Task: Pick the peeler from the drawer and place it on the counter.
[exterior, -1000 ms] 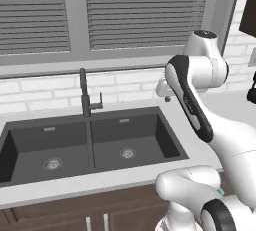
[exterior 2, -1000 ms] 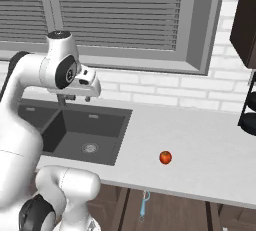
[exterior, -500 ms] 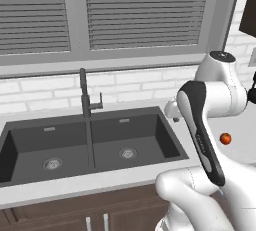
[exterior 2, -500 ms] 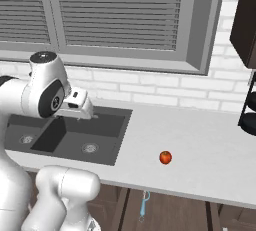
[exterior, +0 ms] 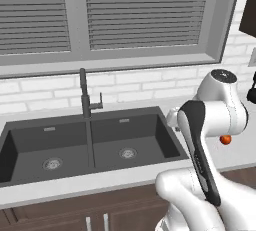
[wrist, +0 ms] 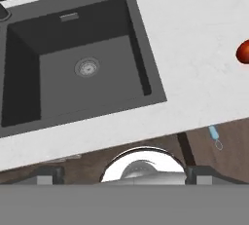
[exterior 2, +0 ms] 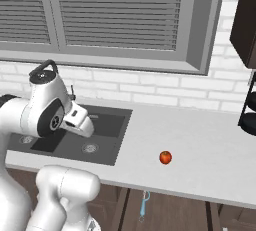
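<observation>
Sink: the dark double sink [exterior: 90,145] sits at the left of the broad off-white counter [exterior 2: 200,145]; the hand hangs above its right basin [wrist: 87,78], and a low swing across could clip the tall dark tap [exterior: 86,95]
Gripper: the white arm's two-finger gripper [wrist: 124,175] shows two dark finger tips [wrist: 48,175] set wide apart, open, with nothing between them
Fruit: the small round red-orange fruit [exterior 2: 165,157] lies on the counter right of the sink, near the front edge; a reach aimed by colour or a careless sweep could knock it or take it by mistake
Peeler: the slender pale blue peeler [exterior 2: 144,204] lies in the shallow dark brown drawer [exterior 2: 165,215] below the counter edge, well apart from the hand; I judge the counter lip could block a straight descent
Change: compared with a second ago, the arm has swung right and lower, the hand now tipped down towards the sink; fruit and peeler lie as before
</observation>
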You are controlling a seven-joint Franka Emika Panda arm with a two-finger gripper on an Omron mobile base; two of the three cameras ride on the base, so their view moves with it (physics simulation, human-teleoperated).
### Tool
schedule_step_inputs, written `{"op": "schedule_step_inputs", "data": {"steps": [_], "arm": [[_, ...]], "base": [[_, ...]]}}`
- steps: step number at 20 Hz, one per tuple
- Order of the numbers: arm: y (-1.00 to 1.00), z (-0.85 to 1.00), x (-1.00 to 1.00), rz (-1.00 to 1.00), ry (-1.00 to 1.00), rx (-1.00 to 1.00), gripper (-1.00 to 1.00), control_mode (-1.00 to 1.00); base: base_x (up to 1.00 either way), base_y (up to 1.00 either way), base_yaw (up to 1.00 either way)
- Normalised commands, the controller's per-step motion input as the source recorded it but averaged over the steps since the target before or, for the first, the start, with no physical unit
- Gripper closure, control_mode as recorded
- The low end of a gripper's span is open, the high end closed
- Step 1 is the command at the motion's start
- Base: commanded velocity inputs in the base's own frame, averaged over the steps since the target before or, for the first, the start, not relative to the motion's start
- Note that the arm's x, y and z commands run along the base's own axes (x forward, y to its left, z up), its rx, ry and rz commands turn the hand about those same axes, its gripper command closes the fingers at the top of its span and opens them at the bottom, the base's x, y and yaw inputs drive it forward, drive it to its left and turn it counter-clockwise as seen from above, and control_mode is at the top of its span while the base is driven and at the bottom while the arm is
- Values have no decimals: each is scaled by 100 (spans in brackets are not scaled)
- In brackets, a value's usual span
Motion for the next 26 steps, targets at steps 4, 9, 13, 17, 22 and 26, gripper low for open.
{"op": "schedule_step_inputs", "data": {"steps": [4, 9, 13, 17, 22, 26], "arm": [[0, -16, -22, -33, 0, 4, -100, -100], [7, -18, -13, -55, 1, 17, -100, -100], [-55, -25, -50, -67, 14, 21, -100, -100], [-90, -18, -42, -50, 14, 18, -100, -100], [-99, -1, -16, -25, 6, 7, -100, -100], [-78, -19, -3, -18, 6, 1, -100, -100]], "base": [[0, 0, 0], [0, 0, 0], [0, 0, 0], [0, 0, 0], [0, 0, 0], [0, 0, 0]]}}
